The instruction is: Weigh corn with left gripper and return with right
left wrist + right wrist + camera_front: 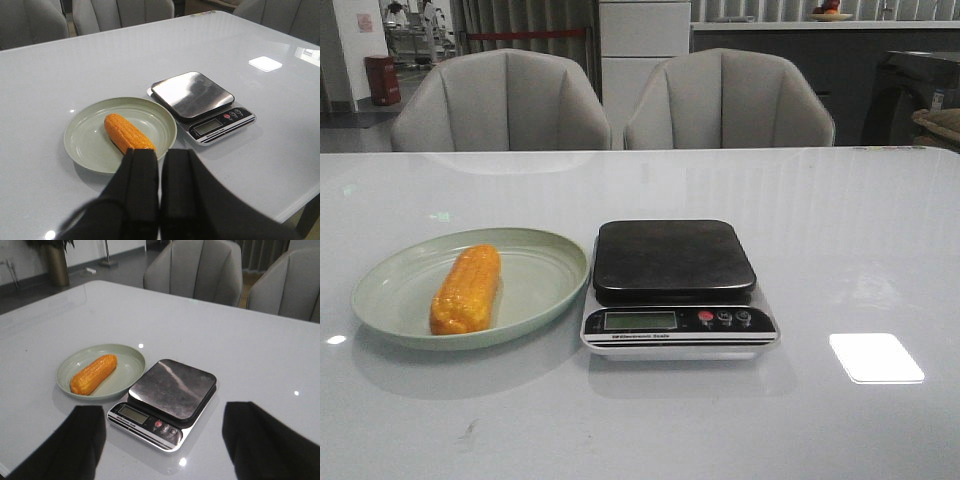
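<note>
The orange-yellow corn [467,288] lies on a pale green plate [545,262] at the table's left; it also shows in the left wrist view [127,133] and the right wrist view [93,374]. A kitchen scale [673,285] with a dark, bare platform stands right of the plate. My left gripper [160,157] is shut and empty, held above the table short of the plate. My right gripper [160,425] is open and empty, held above the table short of the scale [167,400]. Neither gripper shows in the front view.
Two grey chairs [505,100] stand behind the white table's far edge. The scale's display and buttons [720,318] face the robot. A bright light patch [875,357] lies on the table right of the scale.
</note>
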### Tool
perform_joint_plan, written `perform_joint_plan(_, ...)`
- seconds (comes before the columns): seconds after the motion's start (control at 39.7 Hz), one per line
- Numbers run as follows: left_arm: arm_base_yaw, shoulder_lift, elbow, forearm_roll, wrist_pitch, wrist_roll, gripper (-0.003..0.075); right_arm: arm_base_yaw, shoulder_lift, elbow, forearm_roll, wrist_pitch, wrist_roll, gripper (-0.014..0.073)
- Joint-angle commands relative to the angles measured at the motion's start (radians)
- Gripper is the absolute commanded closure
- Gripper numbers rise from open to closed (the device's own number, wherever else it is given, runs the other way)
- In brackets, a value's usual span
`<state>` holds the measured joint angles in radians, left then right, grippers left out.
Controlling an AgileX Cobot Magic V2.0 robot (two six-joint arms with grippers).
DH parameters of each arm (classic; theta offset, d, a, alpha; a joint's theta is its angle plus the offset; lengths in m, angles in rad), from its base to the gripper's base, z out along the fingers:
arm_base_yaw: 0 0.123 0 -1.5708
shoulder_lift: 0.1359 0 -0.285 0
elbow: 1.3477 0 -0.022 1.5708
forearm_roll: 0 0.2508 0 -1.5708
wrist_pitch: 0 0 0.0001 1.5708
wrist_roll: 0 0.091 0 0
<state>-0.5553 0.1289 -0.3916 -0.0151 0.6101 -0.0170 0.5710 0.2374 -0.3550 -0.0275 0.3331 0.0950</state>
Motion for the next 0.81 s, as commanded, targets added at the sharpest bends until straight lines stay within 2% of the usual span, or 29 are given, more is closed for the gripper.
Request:
perform_joint_plan(0.0,-0.003,0.010,-0.027,-0.006,-0.082,-0.006,0.0607,-0.004,-0.098,0.036,-0.016,-0.130,-0.010,0.0006)
perform_joint_plan(0.2,-0.003,0.010,-0.027,-0.006,-0.082,-0.006,0.0607,-0.004,-0.172,0.167,-0.016,-0.261,-0.010,0.0006)
perform_joint_plan(0.35,-0.003,0.010,-0.027,-0.006,-0.082,-0.006,0.0607,-0.004,-0.171,0.195,-0.016,-0.282,-0.010,0.0039)
perform_joint_plan(0.45,-0.003,0.010,-0.027,-0.006,-0.082,-0.006,0.0607,-0.004,-0.171,0.195,-0.009,-0.267,-0.009,0.0181)
perform_joint_plan(0.58,-0.003,0.010,-0.027,-0.006,-0.082,-0.006,0.0607,-0.004,-0.171,0.195,-0.007,-0.248,-0.009,0.0476)
perform_joint_plan(0.66,-0.003,0.010,-0.027,-0.006,-0.082,-0.006,0.0607,-0.004,-0.171,0.195,-0.007,-0.246,-0.009,0.0431)
perform_joint_plan(0.78,-0.003,0.010,-0.027,-0.006,-0.082,-0.006,0.0607,-0.004,-0.171,0.195,-0.007,-0.246,-0.009,0.0428)
